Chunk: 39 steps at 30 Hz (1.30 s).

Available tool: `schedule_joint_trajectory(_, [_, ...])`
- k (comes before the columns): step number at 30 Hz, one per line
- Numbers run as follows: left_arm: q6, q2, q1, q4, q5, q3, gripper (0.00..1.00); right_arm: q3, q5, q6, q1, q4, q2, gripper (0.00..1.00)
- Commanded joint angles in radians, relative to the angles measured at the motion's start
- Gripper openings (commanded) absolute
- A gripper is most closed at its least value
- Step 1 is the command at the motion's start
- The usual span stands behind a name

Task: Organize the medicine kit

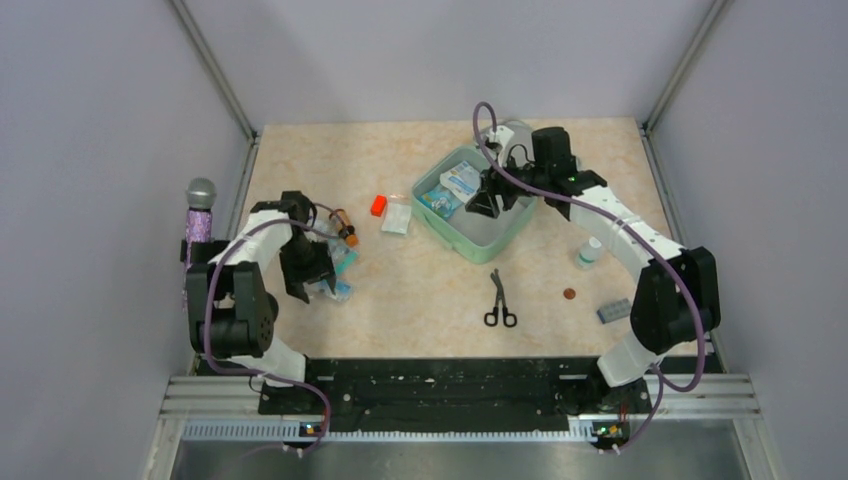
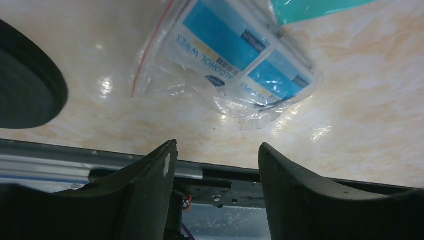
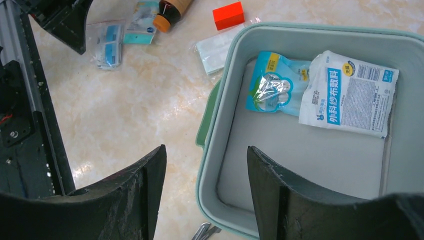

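Tally from where I stand: one medicine kit (image 1: 447, 235) (two packets (image 3: 272, 82) (image 3: 350, 92) inside), one scissors (image 1: 499, 300), two bottles (image 1: 346, 228) (image 1: 589, 252), one coin (image 1: 569, 294), one red block (image 1: 378, 205), one wipes bag (image 2: 235, 55).

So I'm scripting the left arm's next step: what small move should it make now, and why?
Probably ease the left hand forward and down over the clear bag of alcohol wipes, then close on it. The hand is open and empty, with the bag just beyond its fingertips. The bag lies on the table, outside the medicine kit, where it likely belongs.
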Motion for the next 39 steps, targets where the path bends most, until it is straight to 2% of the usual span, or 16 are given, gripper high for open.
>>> schedule_joint_trajectory(1, [-0.095, -0.018, -0.006, 0.048, 0.013, -0.084, 0.66, -0.001, 0.019, 0.007, -0.003, 0.037, -0.063, 0.6])
schedule_joint_trajectory(5, [-0.077, 0.059, 0.003, 0.105, 0.06, -0.104, 0.63, -0.012, 0.022, 0.004, -0.002, 0.034, -0.076, 0.6])
schedule_joint_trajectory(12, [0.023, 0.192, 0.001, 0.191, 0.077, 0.008, 0.56, -0.057, 0.048, -0.015, -0.003, 0.033, -0.113, 0.6])
schedule_joint_trajectory(16, [0.056, 0.232, -0.001, 0.208, 0.112, 0.028, 0.39, -0.068, 0.057, -0.025, -0.002, 0.024, -0.121, 0.6])
schedule_joint_trajectory(21, [0.114, 0.197, -0.02, 0.209, 0.199, 0.043, 0.02, -0.065, 0.07, -0.04, -0.003, 0.015, -0.121, 0.6])
schedule_joint_trajectory(22, [0.126, 0.177, -0.027, 0.2, 0.21, 0.042, 0.0, -0.059, 0.069, -0.048, -0.002, 0.008, -0.119, 0.6])
schedule_joint_trajectory(28, [0.266, 0.026, -0.09, 0.174, 0.269, 0.014, 0.0, -0.038, 0.083, -0.094, -0.003, -0.043, -0.125, 0.6])
schedule_joint_trajectory(33, [0.529, -0.091, -0.16, 0.252, 0.387, 0.028, 0.0, -0.043, 0.07, -0.105, -0.012, -0.051, -0.127, 0.6])
schedule_joint_trajectory(39, [0.893, -0.052, -0.25, 0.25, 0.569, 0.167, 0.0, -0.025, -0.067, -0.06, -0.016, -0.003, -0.086, 0.6])
